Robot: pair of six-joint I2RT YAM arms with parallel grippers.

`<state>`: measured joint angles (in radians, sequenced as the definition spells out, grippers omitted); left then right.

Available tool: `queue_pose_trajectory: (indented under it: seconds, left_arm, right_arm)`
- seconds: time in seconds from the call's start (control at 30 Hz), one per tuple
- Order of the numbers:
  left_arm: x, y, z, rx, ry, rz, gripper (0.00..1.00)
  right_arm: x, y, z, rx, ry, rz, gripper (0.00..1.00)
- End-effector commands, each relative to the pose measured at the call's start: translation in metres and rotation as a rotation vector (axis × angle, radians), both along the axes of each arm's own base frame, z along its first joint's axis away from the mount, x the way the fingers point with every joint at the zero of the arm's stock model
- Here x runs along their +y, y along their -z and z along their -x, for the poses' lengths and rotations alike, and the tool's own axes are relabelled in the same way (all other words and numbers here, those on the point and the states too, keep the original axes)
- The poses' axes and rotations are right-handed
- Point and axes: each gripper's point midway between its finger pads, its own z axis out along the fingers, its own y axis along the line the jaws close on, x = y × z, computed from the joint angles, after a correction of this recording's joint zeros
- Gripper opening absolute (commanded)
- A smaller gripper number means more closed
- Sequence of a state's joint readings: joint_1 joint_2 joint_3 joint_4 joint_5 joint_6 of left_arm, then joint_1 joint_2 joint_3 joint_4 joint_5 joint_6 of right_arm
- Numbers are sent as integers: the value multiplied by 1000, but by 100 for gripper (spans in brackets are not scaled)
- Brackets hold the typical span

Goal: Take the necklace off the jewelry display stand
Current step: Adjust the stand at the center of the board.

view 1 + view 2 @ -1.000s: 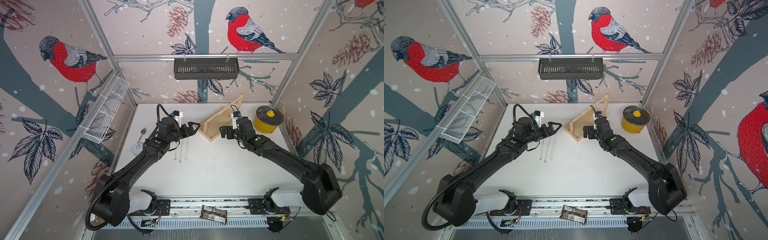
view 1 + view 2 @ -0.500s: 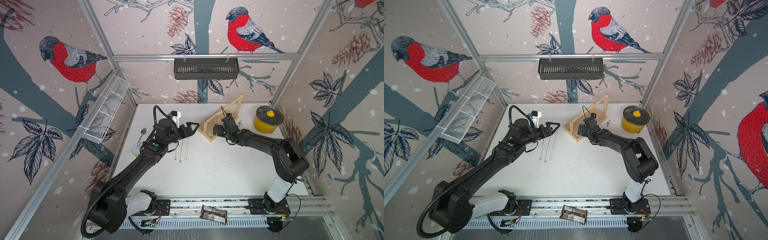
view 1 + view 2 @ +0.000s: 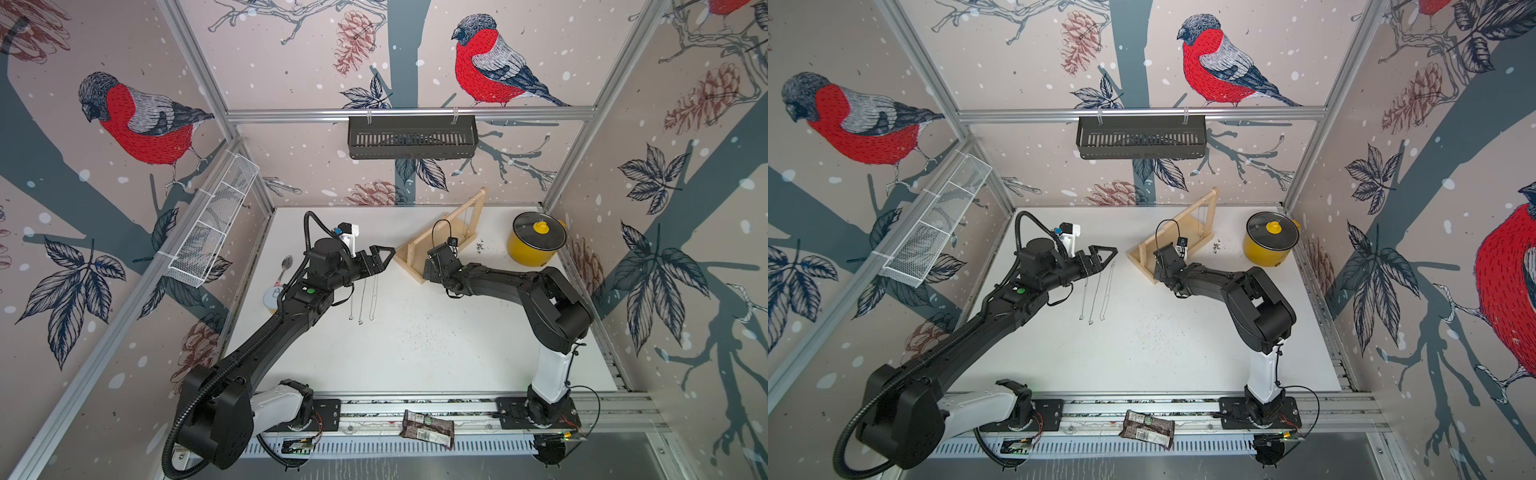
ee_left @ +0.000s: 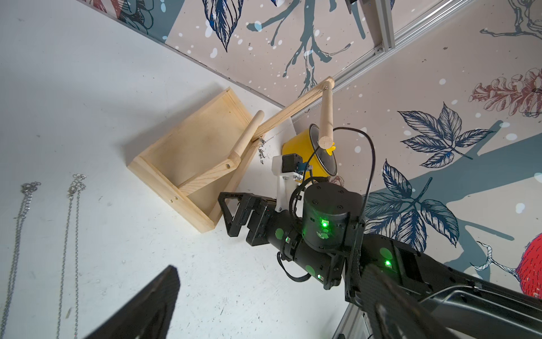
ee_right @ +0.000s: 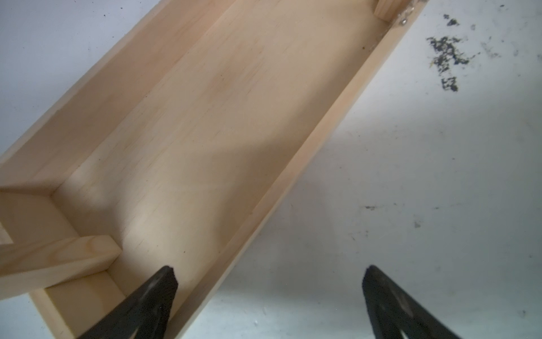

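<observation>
- At the far left of the table (image 3: 415, 353) we see a spoon (image 3: 286, 263) lying next to a small round disc (image 3: 272, 296), which the left arm partly hides.
- Next comes the left gripper (image 3: 380, 258). Its fingers are spread wide with nothing between them, and it hangs over the far ends of the chains.
- Below it, thin silver chains (image 3: 362, 303) lie stretched straight and side by side on the white surface (we count three strands in both top views).
- Right of centre, toward the back, the jewelry display stand (image 4: 187, 152) sits upright on its tray base, set at an angle to the table edges.
- A necklace (image 3: 468, 226) hangs from the stand's crossbar, toward the bar's far end.
- The right gripper (image 5: 269, 293) is at the near end of the tray with its jaws fully apart. One finger is over the tray floor, the other is over bare table, and the tray's long wall lies between them. We cannot tell whether either finger touches the wood.
- A patch of dark crumbs (image 3: 481, 247) lies on the table between the stand and the pot.
- The yellow pot (image 3: 536, 249), with its lid on, stands near the right wall, apart from the stand.
</observation>
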<state>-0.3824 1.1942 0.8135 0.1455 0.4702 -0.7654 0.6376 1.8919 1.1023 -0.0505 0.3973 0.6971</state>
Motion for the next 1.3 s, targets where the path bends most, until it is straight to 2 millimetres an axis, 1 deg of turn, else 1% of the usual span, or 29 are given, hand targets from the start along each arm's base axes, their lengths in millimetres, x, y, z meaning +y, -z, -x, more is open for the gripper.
queue_pose_trajectory:
  seconds: [0.0, 0.3, 0.47, 0.57, 0.67, 0.77, 0.87, 1.0, 1.1, 1.13, 1.2, 1.27]
  left_arm:
    - [-3, -4, 0, -20, 21, 13, 97]
    - [-5, -1, 1, -9, 29, 20, 97]
    - [-6, 1, 1, -5, 32, 27, 97]
    - [-8, 3, 0, 3, 35, 32, 97]
    - [-11, 5, -2, 9, 39, 37, 97]
    - [-15, 4, -5, 9, 47, 38, 97]
    - [-19, 1, -7, 3, 55, 36, 97]
    - [-27, -2, -11, -3, 69, 39, 97]
    - [-36, -7, -13, -11, 87, 44, 97]
    - [-39, -9, -14, -15, 93, 46, 97]
    - [-46, -12, -16, -19, 106, 50, 97]
    - [-55, -14, -17, -21, 121, 57, 97]
  right_arm:
    - [-26, 6, 9, 22, 37, 116, 99]
    - [-60, -5, 20, 12, 47, 163, 99]
    - [-79, -13, 27, 7, 49, 151, 99]
    - [-84, -17, 30, 4, 30, 133, 100]
    - [-80, -28, 33, -15, -13, 106, 100]
    - [-72, -47, 35, -43, -57, 66, 99]
    - [-68, -76, 42, -88, -96, 25, 99]
    - [-74, -115, 52, -145, -108, 9, 100]
    - [-91, -149, 57, -204, -75, 0, 99]
    - [-98, -164, 58, -242, -58, -17, 99]
    - [-116, -188, 55, -314, -18, -41, 98]
    - [-142, -205, 45, -359, 50, -87, 98]
